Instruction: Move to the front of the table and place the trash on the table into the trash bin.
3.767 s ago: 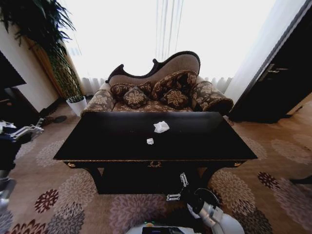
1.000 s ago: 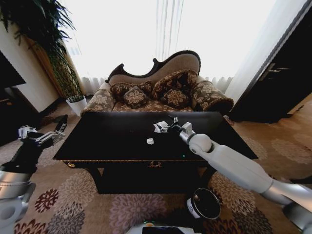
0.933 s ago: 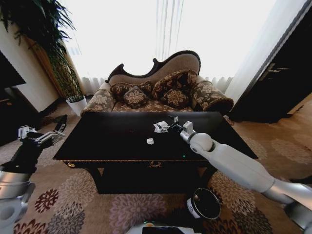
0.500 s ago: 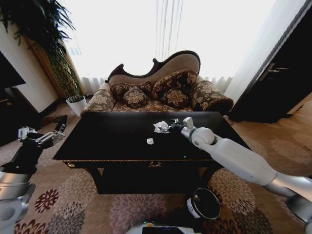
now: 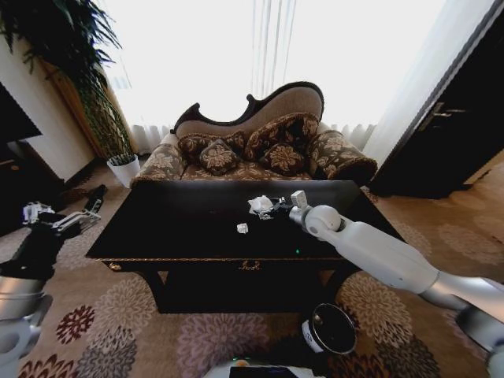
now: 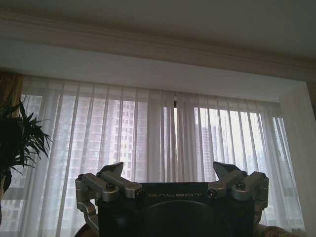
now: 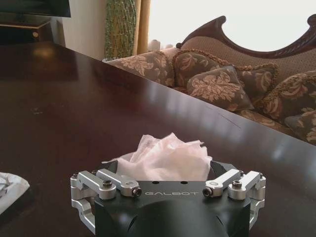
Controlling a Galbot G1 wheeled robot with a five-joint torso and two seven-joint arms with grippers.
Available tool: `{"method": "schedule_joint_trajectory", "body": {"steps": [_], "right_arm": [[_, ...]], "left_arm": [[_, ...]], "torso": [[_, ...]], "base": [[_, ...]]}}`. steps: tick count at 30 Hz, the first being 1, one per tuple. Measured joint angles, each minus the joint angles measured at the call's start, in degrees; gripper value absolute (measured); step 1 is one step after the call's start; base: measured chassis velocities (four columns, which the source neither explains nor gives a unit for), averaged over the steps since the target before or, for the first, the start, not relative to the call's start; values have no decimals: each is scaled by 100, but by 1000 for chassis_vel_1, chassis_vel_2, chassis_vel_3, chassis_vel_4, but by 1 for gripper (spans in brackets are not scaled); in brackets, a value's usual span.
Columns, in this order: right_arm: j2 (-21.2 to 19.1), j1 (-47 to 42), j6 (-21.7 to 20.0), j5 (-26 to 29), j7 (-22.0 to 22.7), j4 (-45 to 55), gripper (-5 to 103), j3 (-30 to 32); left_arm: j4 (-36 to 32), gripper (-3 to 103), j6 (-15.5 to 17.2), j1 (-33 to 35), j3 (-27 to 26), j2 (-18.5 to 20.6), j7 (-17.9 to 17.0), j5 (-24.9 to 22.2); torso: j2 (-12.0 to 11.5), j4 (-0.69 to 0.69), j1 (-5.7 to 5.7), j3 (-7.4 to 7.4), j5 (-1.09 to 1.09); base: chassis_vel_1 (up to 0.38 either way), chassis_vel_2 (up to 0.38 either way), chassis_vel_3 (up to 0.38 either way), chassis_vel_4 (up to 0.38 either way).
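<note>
The crumpled white tissue (image 5: pixel 260 205) lies on the glossy black worktop (image 5: pixel 181 228), toward the far edge, on the side nearest the sofa (image 5: pixel 256 150). The right claw (image 5: pixel 272 209) is at the tissue; in the right wrist view the tissue (image 7: pixel 165 155) sits between the two spread fingers (image 7: pixel 224 177) — the jaws stand apart on either side of it, not yet pressed on the paper. A tiny white scrap (image 5: pixel 242 228) lies on the worktop nearer the front edge than the tissue, a little to the robot's left of it, and shows at the edge of the right wrist view (image 7: pixel 10 187).

The trash bin (image 5: pixel 331 329) stands on the patterned carpet (image 5: pixel 118 315) in front of the worktop, under the right arm and well below the tabletop, its black inside facing up.

The left claw (image 5: pixel 59 220) hangs off the worktop's left end, above the carpet, fingers apart and holding nothing — its wrist view looks up at the sheer curtains (image 6: pixel 163 138) behind the sofa. A potted plant (image 5: pixel 118 157) stands beside the sofa's left end.
</note>
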Motion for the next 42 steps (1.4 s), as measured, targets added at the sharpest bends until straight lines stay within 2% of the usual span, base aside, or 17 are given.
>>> {"method": "schedule_joint_trajectory", "body": {"steps": [3, 5, 8, 11, 13, 17, 19, 22, 23, 26, 29, 32, 34, 37, 38, 40, 42], "right_arm": [[66, 82, 30, -46, -78, -104, 101, -81], [97, 116, 83, -105, -133, -170, 96, -130], [113, 122, 98, -134, -166, -206, 86, -142], [112, 99, 119, -182, -228, -238, 70, -141], [104, 82, 123, -197, -251, -238, 70, -130], [43, -6, 131, -242, -352, -218, 48, -30], [25, -27, 135, -253, -378, -214, 48, -1], [-25, -122, 153, -270, -441, -166, 32, 131], [-25, -122, 153, -270, -441, -166, 32, 131], [-133, -270, 550, -338, -598, -120, 15, 248], [-162, -400, 784, -332, -690, -52, 10, 381], [-217, -908, 874, -292, -642, 322, 1, 879], [-240, -1030, 870, -296, -629, 404, 1, 996], [-406, -1757, 849, -270, -594, 877, 0, 1775], [-406, -1757, 849, -270, -594, 877, 0, 1775], [-545, -2543, 1001, -175, -579, 1314, 0, 2769], [-575, -2688, 1025, -172, -579, 1381, 0, 2938]], "left_arm": [[40, 100, -9, -20, -2, 16, 3, 12], [56, 100, -11, -34, -1, 14, 4, 12], [80, 100, -12, -46, 6, 10, 5, 13], [135, 100, -17, -68, 42, 5, 10, 24], [147, 100, -17, -74, 58, 1, 10, 38], [158, 100, -25, -85, 140, -26, 12, 103], [153, 100, -25, -87, 146, -27, 12, 106], [121, 100, -25, -84, 142, -8, 12, 105], [121, 100, -25, -84, 142, -8, 12, 105], [72, 100, -25, -56, 99, 20, 8, 81], [58, 100, -25, -40, 78, 22, 7, 57], [6, 100, -25, -2, 55, 22, 1, 30], [-17, 100, -23, 4, 52, 22, -2, 21], [-185, 100, 9, 43, 43, 13, -8, -53], [-185, 100, 9, 43, 43, 13, -8, -53], [-296, 100, 24, 69, 71, -28, -21, -64], [-319, 100, 26, 78, 83, -39, -23, -65]], "torso": [[0, 1, 0, 0, 0], [0, 1, 0, 0, 0], [0, 1, 0, 0, 0], [0, 1, 0, 0, 0], [0, 1, 0, 0, 0], [0, 1, 0, 0, 0], [0, 1, 0, 0, 0], [0, 0, 0, 0, 0], [0, 0, 0, 0, 0], [0, 0, 0, 0, 0], [0, 0, 0, 0, 1], [0, 2, 0, 0, 0], [0, 2, 0, 0, 0], [0, 1, 0, 0, 2], [0, 1, 0, 0, 2], [0, -1, 0, 0, 3], [0, -1, 0, -1, 2]], "base": [[0, 0, 0, 0], [0, 0, 0, 0], [0, 0, 0, 0], [0, 0, 0, 0], [0, 0, 0, 0], [0, 0, 0, 0], [0, 0, 0, 0], [0, 0, 0, 0], [0, 0, 0, 0], [0, 0, 0, 0], [0, 0, 0, 0], [0, 0, 0, 0], [0, 0, 0, 0], [0, 0, 0, 0], [0, 0, 0, 0], [0, 0, 0, 0], [0, 0, 0, 0]]}}
